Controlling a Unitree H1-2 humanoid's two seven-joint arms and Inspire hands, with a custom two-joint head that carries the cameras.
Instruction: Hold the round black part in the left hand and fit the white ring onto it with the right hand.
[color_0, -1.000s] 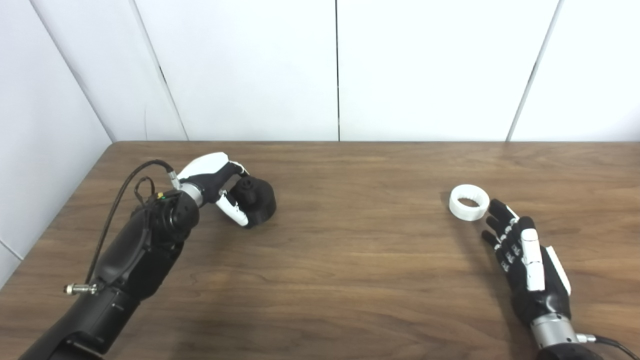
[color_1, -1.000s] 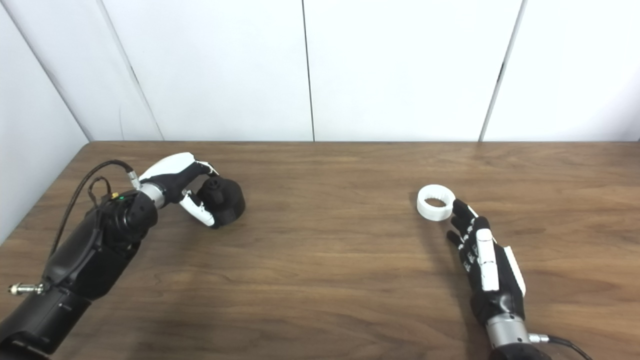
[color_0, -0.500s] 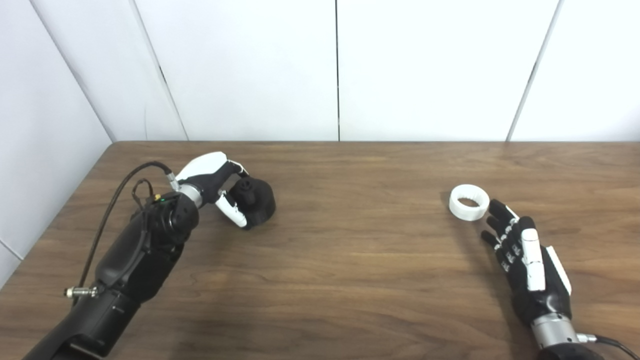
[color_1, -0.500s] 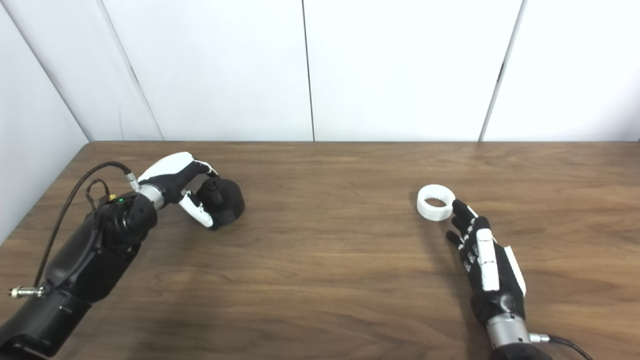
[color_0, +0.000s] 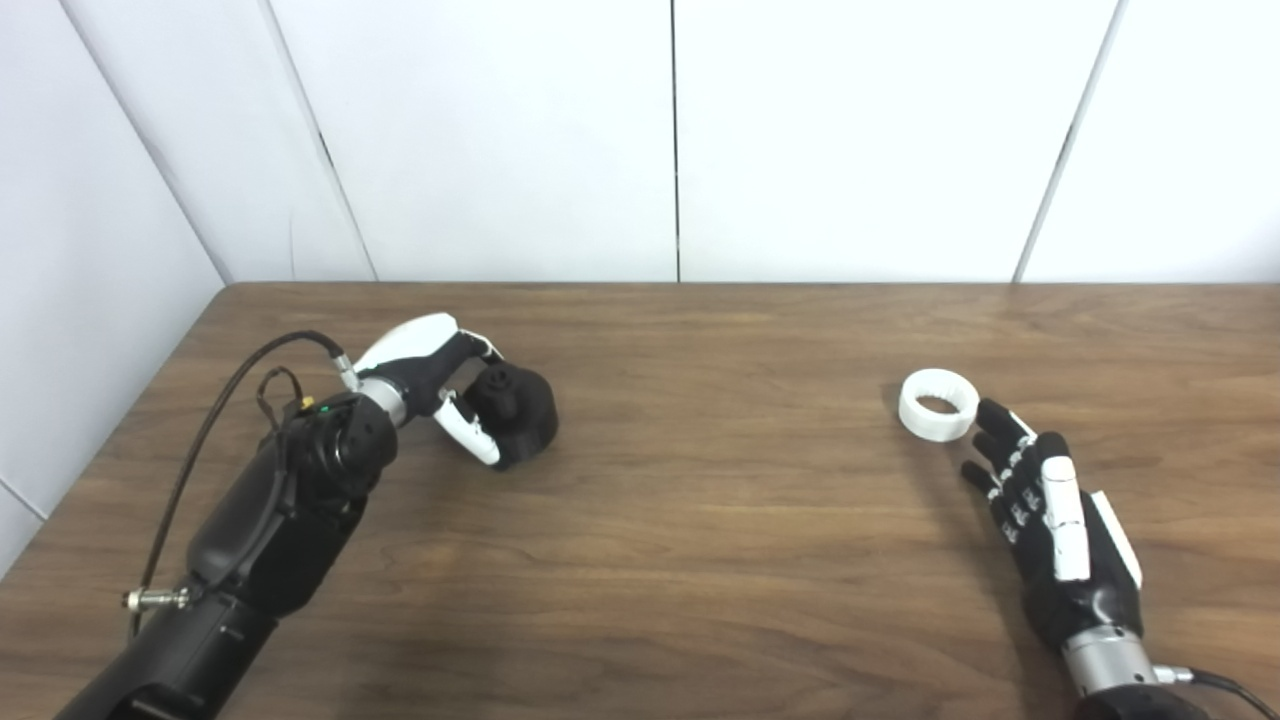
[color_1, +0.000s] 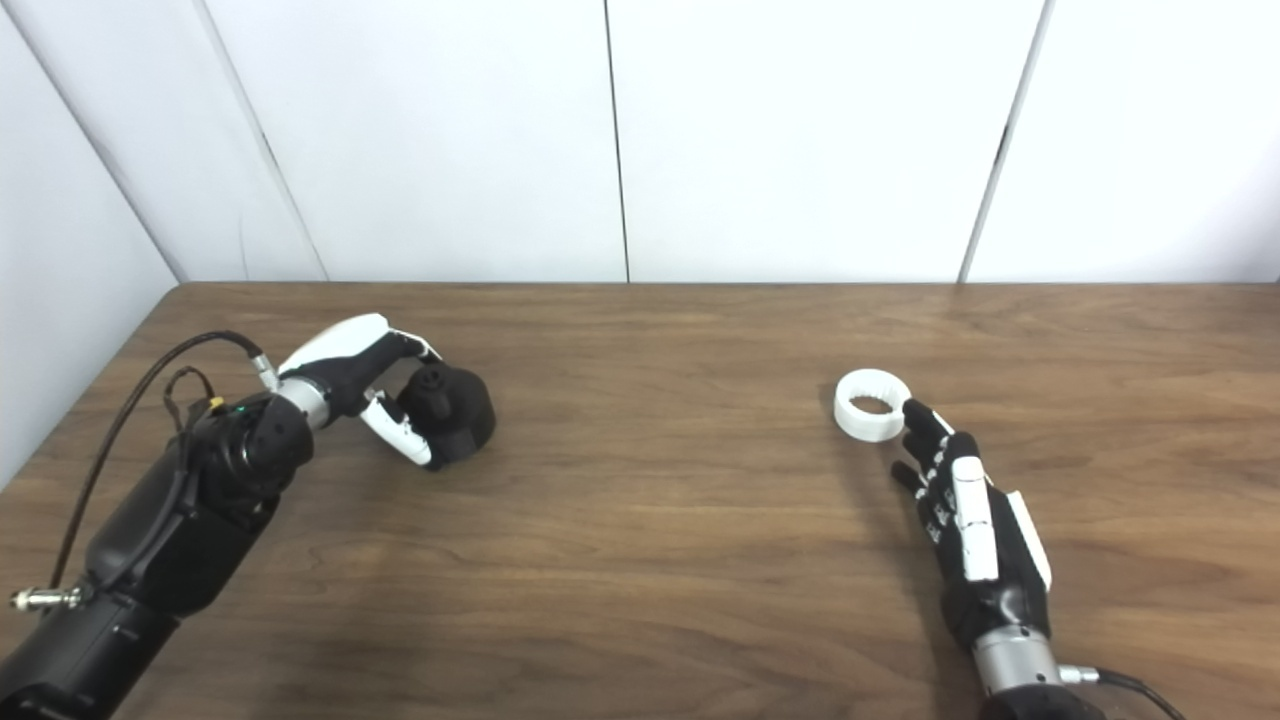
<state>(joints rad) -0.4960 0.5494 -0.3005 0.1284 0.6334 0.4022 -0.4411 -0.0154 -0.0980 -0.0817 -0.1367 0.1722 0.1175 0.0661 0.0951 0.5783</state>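
The round black part (color_0: 518, 412) with a small knob on top sits at the left of the wooden table (color_0: 700, 520). My left hand (color_0: 435, 380) is shut on it, fingers curled over its far side and the thumb against its near side. Whether the part rests on the table or hangs just above it, I cannot tell. The white ring (color_0: 938, 403) lies flat on the table at the right. My right hand (color_0: 1050, 510) is open and stretched out just on the near side of the ring, its fingertips (color_0: 990, 415) close to the ring's near right edge and holding nothing.
White wall panels (color_0: 670, 140) stand along the table's far edge and left side. A black cable (color_0: 235, 385) loops off my left wrist. Bare wood spans the gap between the two hands.
My left hand and the black part in it have shifted slightly toward me and to the right. The right hand and the white ring have not moved.
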